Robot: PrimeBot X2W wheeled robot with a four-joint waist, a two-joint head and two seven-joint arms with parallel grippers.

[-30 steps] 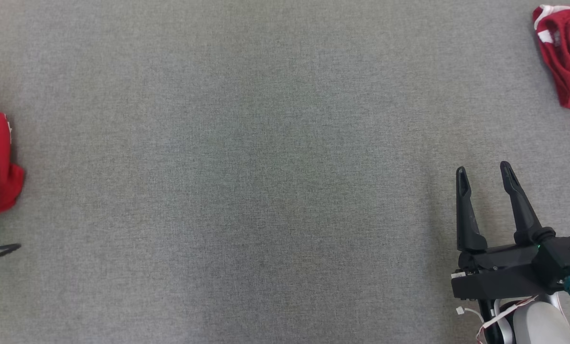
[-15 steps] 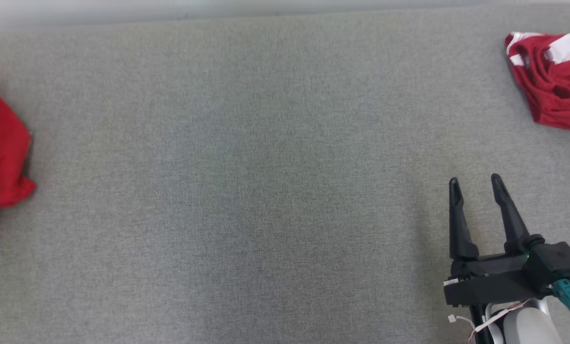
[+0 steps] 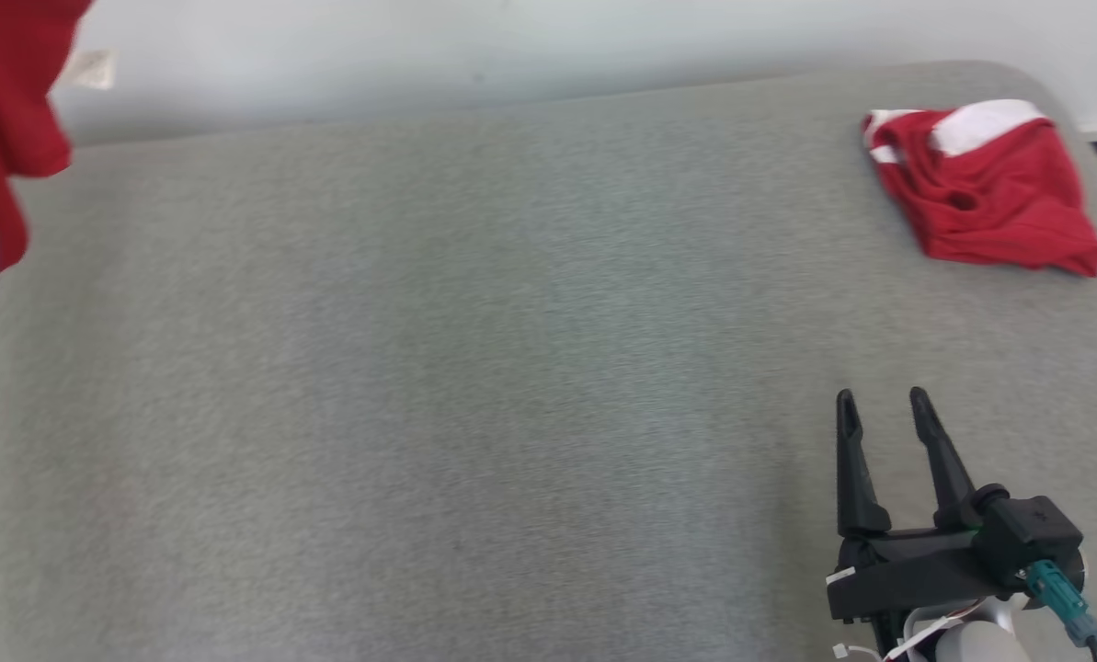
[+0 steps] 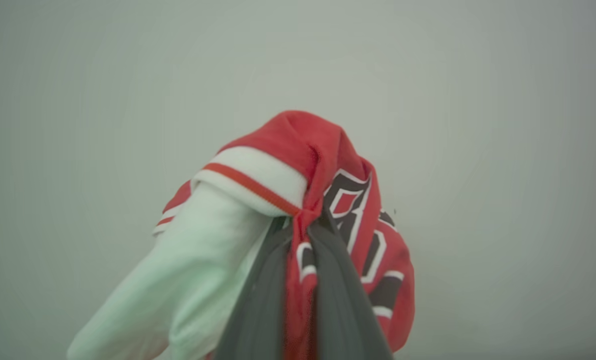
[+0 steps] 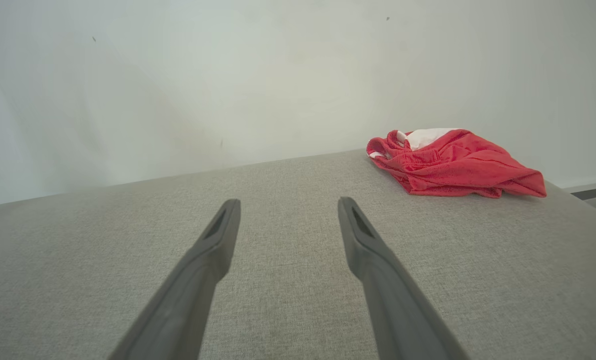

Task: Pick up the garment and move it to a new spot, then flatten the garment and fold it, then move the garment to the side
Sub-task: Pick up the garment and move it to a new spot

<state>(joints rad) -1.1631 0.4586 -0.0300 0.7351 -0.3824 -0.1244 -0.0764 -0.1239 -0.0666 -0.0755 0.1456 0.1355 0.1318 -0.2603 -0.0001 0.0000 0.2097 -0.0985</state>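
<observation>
Grey fabric table: crumpled red garment, far right corner. Left gripper clamped on red jersey; right gripper, fingers apart. Camera since tilted up, showing wall.

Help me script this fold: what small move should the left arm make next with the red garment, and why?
Probably swing the left end effector, shut on the bunched garment, over the bare middle of the gray surface and lower it: the cloth hangs at the head view's upper left, and the right end effector stands open.

Red garment hangs upper left; right hand gapes.
</observation>
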